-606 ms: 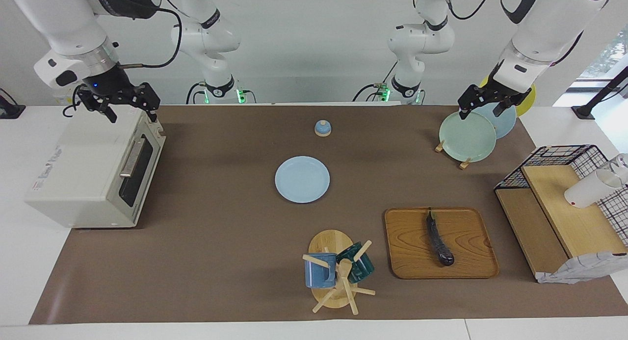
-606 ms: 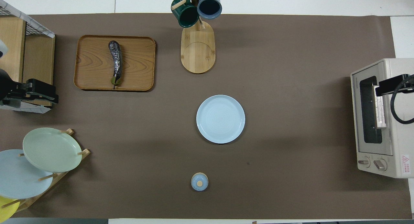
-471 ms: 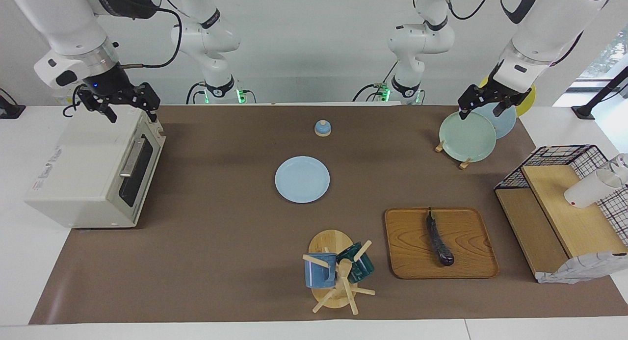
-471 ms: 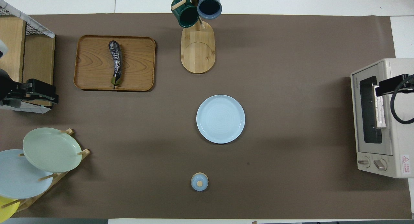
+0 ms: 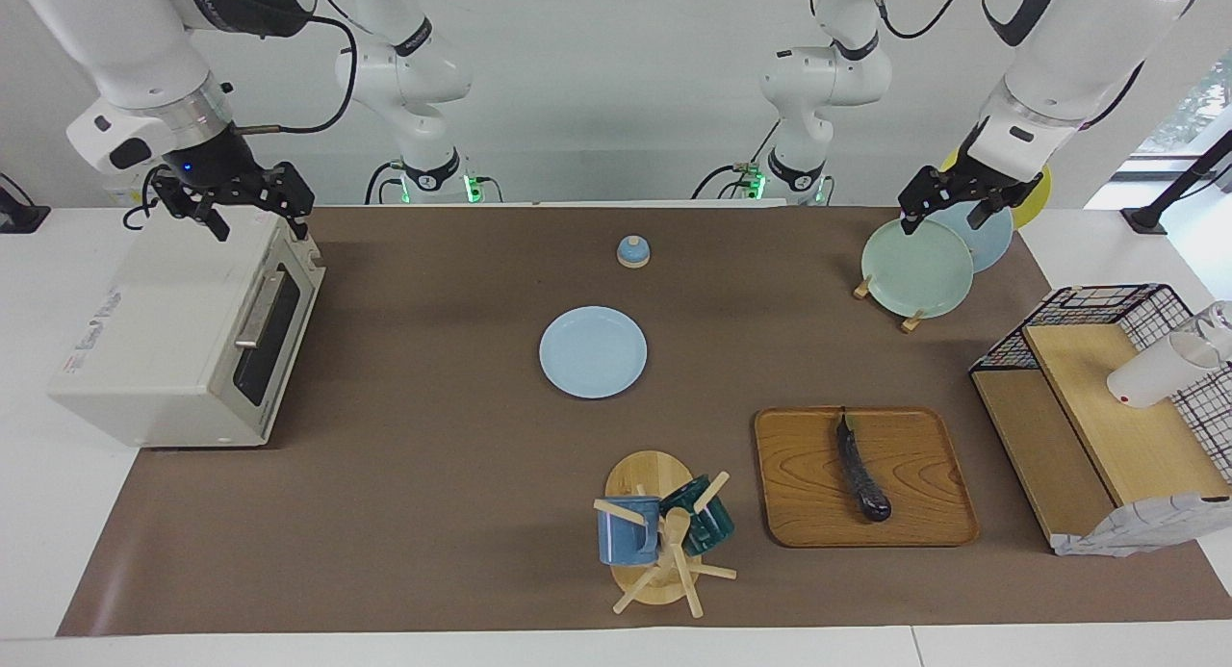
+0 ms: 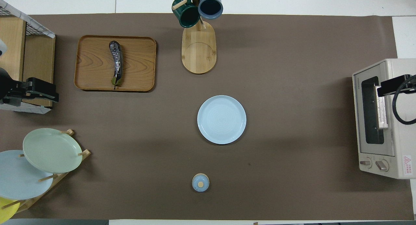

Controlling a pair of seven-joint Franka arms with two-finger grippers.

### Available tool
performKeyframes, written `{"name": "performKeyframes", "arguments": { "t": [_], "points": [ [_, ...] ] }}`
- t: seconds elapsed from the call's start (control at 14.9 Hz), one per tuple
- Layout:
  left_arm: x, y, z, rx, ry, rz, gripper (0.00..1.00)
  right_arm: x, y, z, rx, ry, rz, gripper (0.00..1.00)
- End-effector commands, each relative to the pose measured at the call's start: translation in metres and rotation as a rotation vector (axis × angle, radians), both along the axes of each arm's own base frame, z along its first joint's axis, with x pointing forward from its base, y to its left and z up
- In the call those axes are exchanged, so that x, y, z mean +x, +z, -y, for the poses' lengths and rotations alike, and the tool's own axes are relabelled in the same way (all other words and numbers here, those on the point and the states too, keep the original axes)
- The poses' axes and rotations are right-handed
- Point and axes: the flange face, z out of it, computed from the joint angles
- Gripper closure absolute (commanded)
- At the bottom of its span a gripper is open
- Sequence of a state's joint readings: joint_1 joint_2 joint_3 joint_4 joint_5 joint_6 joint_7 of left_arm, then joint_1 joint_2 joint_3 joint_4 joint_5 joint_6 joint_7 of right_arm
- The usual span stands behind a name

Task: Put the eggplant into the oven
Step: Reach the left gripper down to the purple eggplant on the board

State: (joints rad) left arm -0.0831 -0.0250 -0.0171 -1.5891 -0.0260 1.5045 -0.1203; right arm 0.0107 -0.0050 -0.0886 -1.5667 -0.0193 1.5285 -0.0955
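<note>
The eggplant (image 5: 861, 470) lies crosswise on a wooden tray (image 5: 924, 513), toward the left arm's end of the table; it also shows in the overhead view (image 6: 116, 62). The off-white oven (image 5: 144, 340) stands at the right arm's end with its glass door closed, and also shows in the overhead view (image 6: 399, 134). My right gripper (image 5: 260, 226) is open and empty above the oven's top, at the corner nearest the robots. My left gripper (image 5: 941, 222) is open and empty in the air over the plate rack (image 5: 916, 268).
A light blue plate (image 5: 593, 352) lies mid-table, with a small blue lidded pot (image 5: 632, 252) nearer to the robots. A mug tree (image 5: 664, 537) stands beside the tray. A black wire basket with wooden boards (image 5: 1088, 426) and a white cup (image 5: 1155, 373) sit at the left arm's end.
The left gripper has drifted very slightly away from the robots in the overhead view. Nothing else has moved.
</note>
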Motion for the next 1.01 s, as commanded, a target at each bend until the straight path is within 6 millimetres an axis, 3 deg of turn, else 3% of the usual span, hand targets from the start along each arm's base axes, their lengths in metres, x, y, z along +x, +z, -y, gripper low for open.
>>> {"name": "performKeyframes", "arguments": {
  "t": [0.0, 0.13, 0.2, 0.27, 0.34, 0.47, 0.74, 0.94],
  "points": [
    [0.004, 0.001, 0.0, -0.012, 0.0, 0.037, 0.0, -0.001, 0.002, -0.005, 0.022, -0.001, 0.012, 0.0],
    [0.007, -0.004, 0.0, -0.015, 0.004, 0.057, 0.0, -0.001, 0.0, -0.001, 0.024, 0.006, 0.012, 0.0],
    [0.009, -0.007, 0.002, -0.029, 0.007, 0.058, 0.0, -0.003, -0.002, 0.002, 0.026, 0.001, 0.006, 0.24],
    [0.015, -0.011, 0.002, -0.04, 0.011, 0.062, 0.0, -0.005, -0.004, 0.006, 0.028, 0.019, -0.001, 0.76],
    [0.019, -0.015, 0.003, -0.042, 0.012, 0.077, 0.0, -0.007, -0.009, 0.011, 0.031, 0.043, -0.012, 1.0],
    [0.037, -0.039, 0.006, -0.048, 0.013, 0.067, 0.0, -0.014, -0.021, 0.035, 0.033, 0.027, 0.002, 1.0],
    [0.08, -0.103, 0.013, -0.062, 0.013, 0.058, 0.0, -0.019, -0.048, 0.037, 0.026, 0.0, 0.048, 1.0],
    [0.112, -0.159, 0.013, -0.064, 0.024, 0.092, 0.0, -0.019, -0.088, 0.039, 0.012, -0.044, 0.039, 1.0]
  ]
}}
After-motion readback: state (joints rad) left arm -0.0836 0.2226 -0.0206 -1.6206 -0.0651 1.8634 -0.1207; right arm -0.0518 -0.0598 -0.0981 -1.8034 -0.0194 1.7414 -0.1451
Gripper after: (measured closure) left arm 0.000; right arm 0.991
